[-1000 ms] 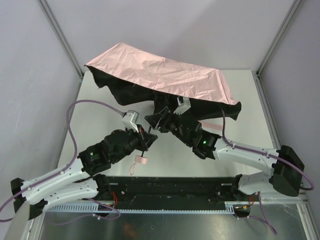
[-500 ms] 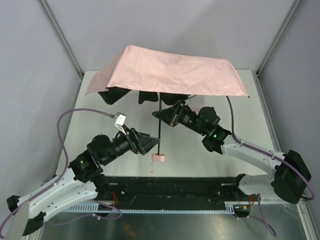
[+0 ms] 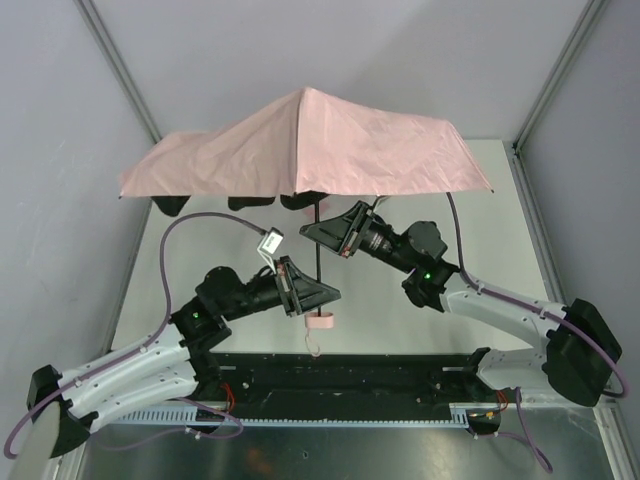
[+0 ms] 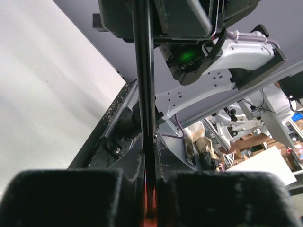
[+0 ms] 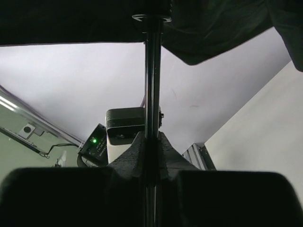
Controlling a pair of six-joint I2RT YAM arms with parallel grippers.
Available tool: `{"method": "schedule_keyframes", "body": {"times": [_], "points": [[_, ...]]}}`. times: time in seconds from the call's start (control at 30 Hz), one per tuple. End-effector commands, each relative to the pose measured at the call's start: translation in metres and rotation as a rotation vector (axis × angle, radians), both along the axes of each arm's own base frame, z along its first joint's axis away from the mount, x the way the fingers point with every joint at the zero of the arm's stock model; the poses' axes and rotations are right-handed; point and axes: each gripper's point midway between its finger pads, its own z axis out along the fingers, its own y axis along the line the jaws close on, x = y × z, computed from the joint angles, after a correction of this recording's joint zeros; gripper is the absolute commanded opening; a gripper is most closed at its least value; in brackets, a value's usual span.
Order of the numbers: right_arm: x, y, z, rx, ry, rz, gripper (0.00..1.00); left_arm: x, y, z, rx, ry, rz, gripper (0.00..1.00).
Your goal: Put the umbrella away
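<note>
The umbrella (image 3: 310, 150), slumped and tilted a second ago, is now seen spread level across the upper middle above the table (image 3: 500, 230), its shaft (image 3: 318, 264) re-gripped low by the left fingers (image 4: 71, 198) and pinched higher by the right fingers (image 5: 57, 194), so folding is judged not yet begun.

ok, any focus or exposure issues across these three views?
Top external: sharp and evenly lit, with no glare; only the underside of the umbrella goes dark. Left wrist: the left tool at the bottom edge is a soft blur, the shaft sharper. Right wrist: the right tool is blurred too, and the umbrella underside is nearly black against the bright wall.
</note>
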Motion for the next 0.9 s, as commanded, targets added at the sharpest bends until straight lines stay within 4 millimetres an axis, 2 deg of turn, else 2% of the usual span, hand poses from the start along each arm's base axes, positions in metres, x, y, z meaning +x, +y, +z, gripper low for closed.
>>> {"method": "schedule_keyframes", "body": {"times": [0.0, 0.13, 0.17, 0.23, 0.3, 0.5, 0.67, 0.87], "points": [[-0.008, -0.011, 0.037, 0.066, -0.088, -0.057, 0.23, 0.007, 0.005, 0.016, -0.033, -0.052, 0.045, 0.02], [0.019, -0.018, 0.014, -0.070, -0.048, -0.253, 0.64, 0.011, 0.006, 0.011, -0.020, -0.036, 0.067, 0.00], [0.026, -0.021, 0.012, -0.083, -0.036, -0.306, 0.72, 0.012, 0.006, 0.010, -0.018, -0.033, 0.074, 0.00], [0.037, -0.026, 0.011, -0.084, -0.020, -0.376, 0.81, 0.013, 0.006, 0.008, -0.011, -0.027, 0.084, 0.00], [0.046, -0.029, 0.016, -0.056, -0.016, -0.416, 0.86, 0.014, 0.006, 0.008, -0.006, -0.025, 0.084, 0.00], [0.080, -0.035, 0.030, 0.014, 0.038, -0.433, 0.85, 0.011, 0.004, 0.009, -0.003, -0.027, 0.059, 0.00], [0.098, -0.040, 0.046, 0.047, 0.017, -0.435, 0.76, 0.009, 0.001, 0.005, 0.008, -0.017, 0.040, 0.00], [0.108, -0.031, 0.058, 0.046, -0.017, -0.376, 0.62, 0.009, -0.001, 0.006, 0.011, -0.017, 0.031, 0.00]]}}
